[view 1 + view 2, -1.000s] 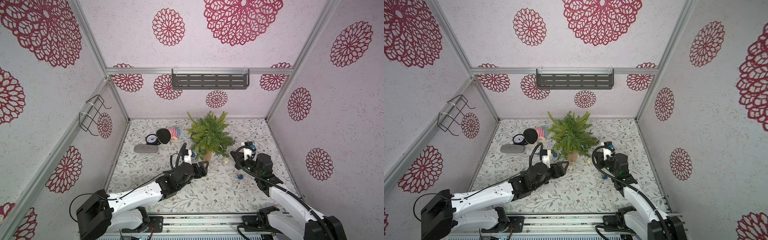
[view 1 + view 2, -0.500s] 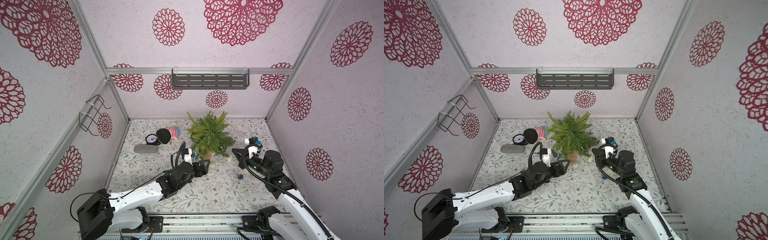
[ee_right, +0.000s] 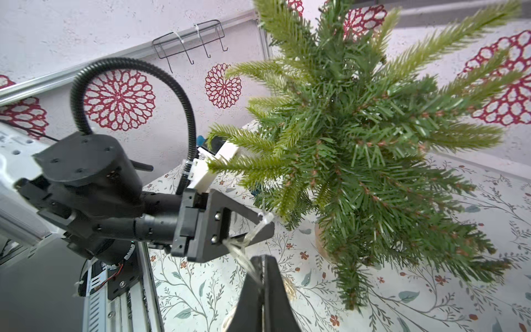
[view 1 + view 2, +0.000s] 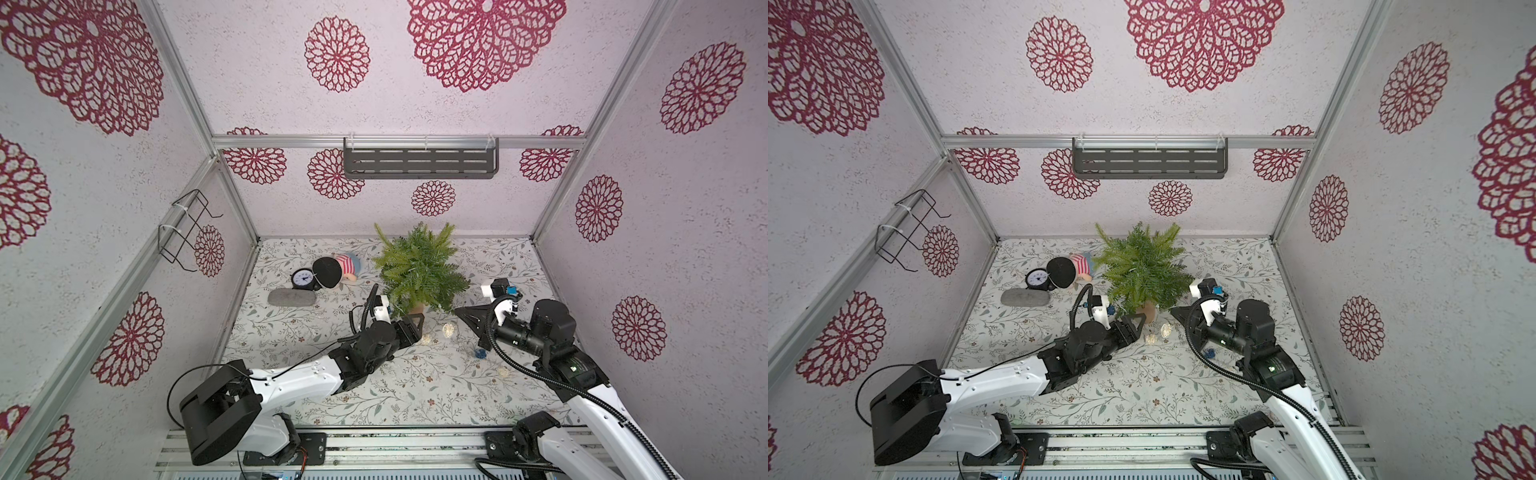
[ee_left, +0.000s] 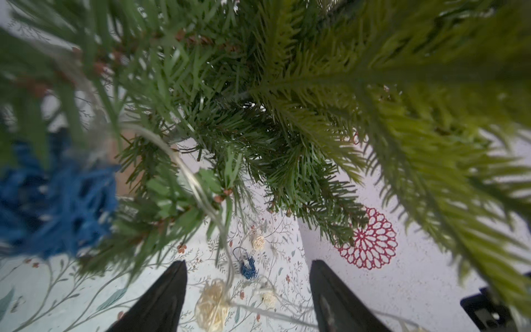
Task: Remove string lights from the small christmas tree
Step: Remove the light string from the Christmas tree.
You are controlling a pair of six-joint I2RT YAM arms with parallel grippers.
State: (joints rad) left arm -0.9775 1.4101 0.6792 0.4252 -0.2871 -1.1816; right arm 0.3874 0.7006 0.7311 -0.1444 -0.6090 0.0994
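Item: string lights (image 5: 212, 304). We judged them light and limp, the woven balls crushable, so the bare wire between balls seemed the place to hold. Location: partly threaded through lower branches of the small christmas tree (image 4: 419, 270), partly trailing on the desk (image 4: 415, 399) beside its base. Right tool (image 3: 262, 258): clenched on the wire. Left tool (image 5: 247, 263): jaws apart, wire and one cream ball between them, ungripped

Pale textured walls (image 4: 257, 83) patterned with red rosettes are enclosing a floral-print counter (image 4: 415, 395); a dark slotted shelf (image 4: 419, 164) and a black wire rack (image 4: 185, 232) are hanging from aluminium rails (image 4: 291, 142).
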